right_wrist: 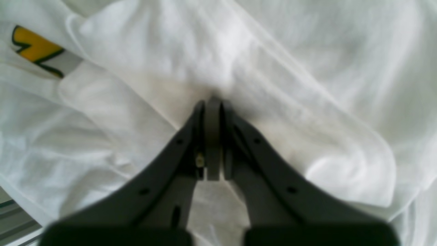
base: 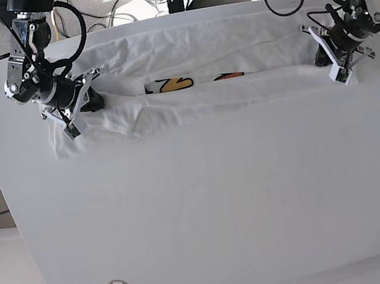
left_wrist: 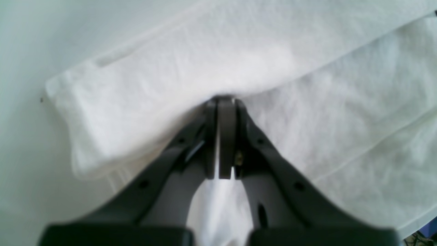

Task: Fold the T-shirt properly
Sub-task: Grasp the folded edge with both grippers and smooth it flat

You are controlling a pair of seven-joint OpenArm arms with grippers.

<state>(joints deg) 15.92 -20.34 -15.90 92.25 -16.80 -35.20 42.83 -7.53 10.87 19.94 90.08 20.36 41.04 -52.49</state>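
T-shirt [base: 205,102] folded w/ creases, L & R jaws shut on cloth.

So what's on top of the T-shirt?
Both end effectors are on the T-shirt. I can still see the cloth right at their tips.

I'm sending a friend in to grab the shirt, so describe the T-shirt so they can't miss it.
Find the big pale table with the two robot arms at its far edge. Along that edge, stretched between the left gripper and the right gripper, lies the white T-shirt. Unlike the plain tabletop, it is creased cloth with yellow and orange print peeking out.
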